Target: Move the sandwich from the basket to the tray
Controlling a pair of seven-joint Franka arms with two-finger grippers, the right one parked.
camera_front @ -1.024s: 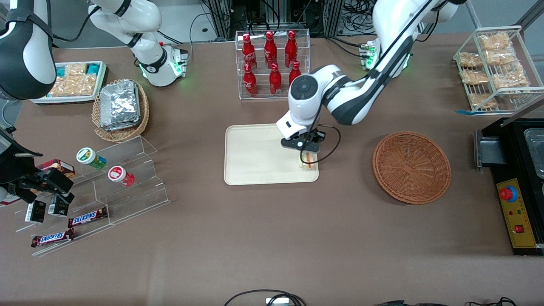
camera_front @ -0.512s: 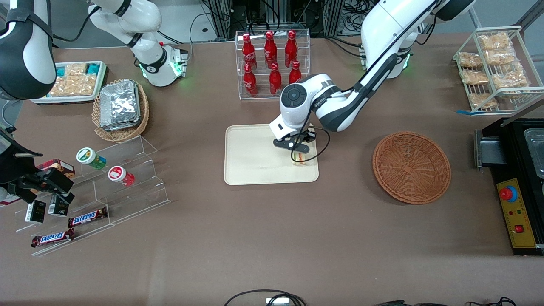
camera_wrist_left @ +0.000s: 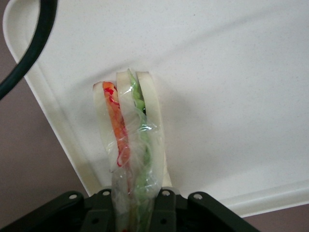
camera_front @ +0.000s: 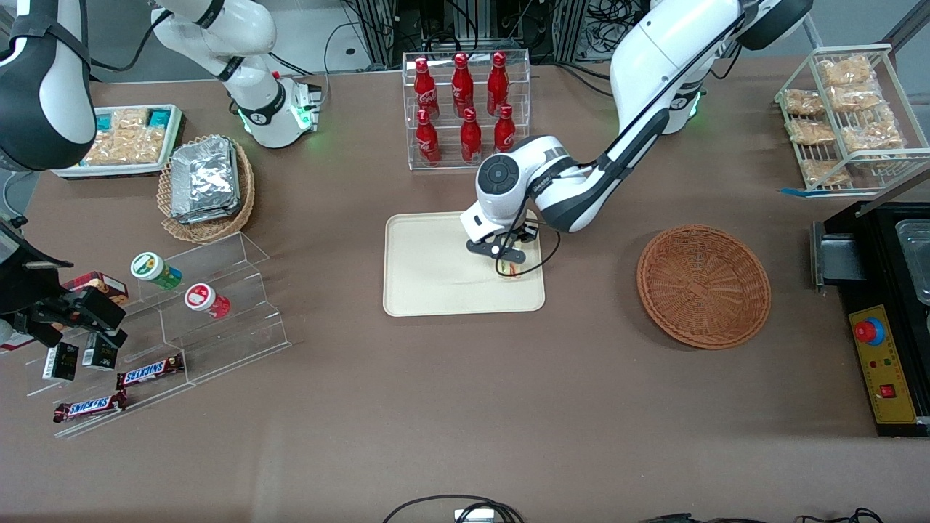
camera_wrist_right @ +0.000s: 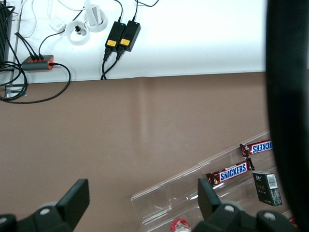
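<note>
Our gripper [camera_front: 510, 266] is clamped on the clear-wrapped triangular wedge sandwich [camera_wrist_left: 128, 140].
Directly beneath lies the cream rectangular tray [camera_front: 429, 269]; we judge the sandwich light, soft, crushable, best held lightly across the bread.

Pincer [camera_wrist_left: 133, 212]-held sandwich [camera_wrist_left: 128, 135] over tray [camera_wrist_left: 231, 87]

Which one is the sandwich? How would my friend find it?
Find the cream tray in the table's middle, in front of the red bottles. Over its edge nearest the brown basket, the gripper holds the sandwich. It is the only clear-wrapped wedge, white bread with orange and green filling.
</note>
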